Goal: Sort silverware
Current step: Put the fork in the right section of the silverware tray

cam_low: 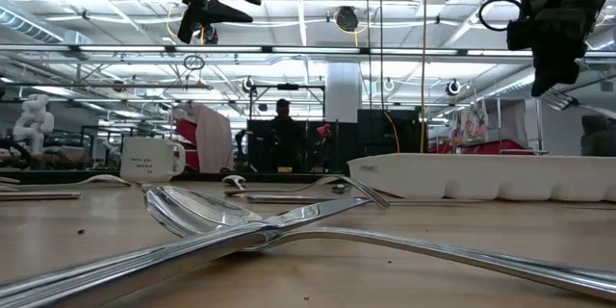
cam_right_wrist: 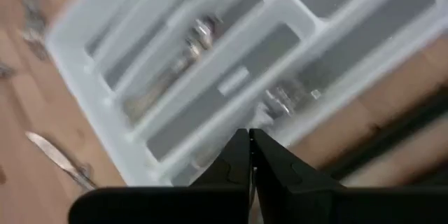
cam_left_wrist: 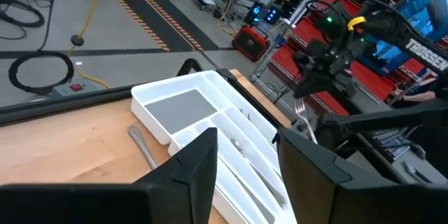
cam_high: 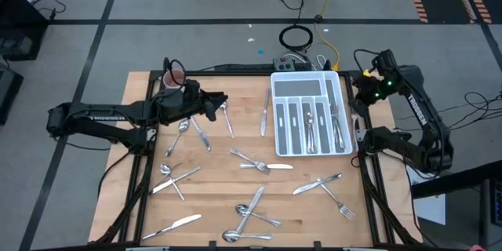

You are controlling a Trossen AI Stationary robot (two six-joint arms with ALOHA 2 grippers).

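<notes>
**Sorting barely begun, most cutlery still on the table**

A few pieces of silverware already lie in the slots of the white tray at the far right of the table, seemingly in two of the long slots, while the others look bare. By far the larger share is still loose on the wood: a cluster near the left arm, a crossed pair in the middle, forks toward the right, and more along the near edge. A mug stands at the far left corner.

The left gripper hangs above the table beside the far-left cluster, fingers parted and nothing between them. The right gripper is raised over the tray's right edge, its fingers pressed together. The left wrist view shows a fork hanging below it, apparently pinched there, though I cannot confirm the hold.

My judgement: the job is at an early stage, with well over half the pieces still to be picked up and slotted
</notes>
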